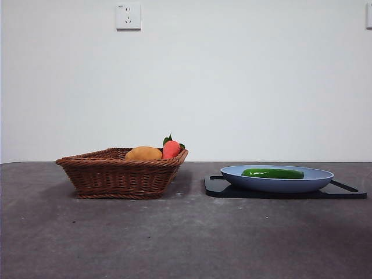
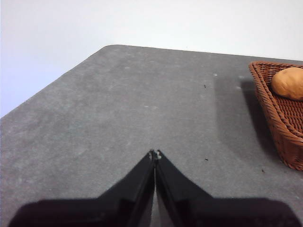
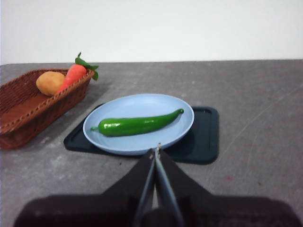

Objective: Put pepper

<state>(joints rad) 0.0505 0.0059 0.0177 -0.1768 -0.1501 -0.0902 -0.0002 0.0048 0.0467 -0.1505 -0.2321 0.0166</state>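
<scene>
Lying on the blue plate (image 3: pixel 118 144) at the right, the pepper (image 3: pixel 137 124) looks untouched; both the right gripper (image 3: pixel 155 152) facing it and the left gripper (image 2: pixel 155 154) wait with jaws closed and empty, so the right's must open before reaching.

Ahead of my right hand (image 3: pixel 156 150), glossy pepper (image 3: pixel 139 124) on smooth blue plate (image 3: pixel 177 130); woven wicker basket (image 3: pixel 28 113); matt, speckled surface (image 3: pixel 255 123).

The basket (image 2: pixel 283 113) is cut off at the left wrist view's 3 o'clock edge, hiding its far half.
</scene>
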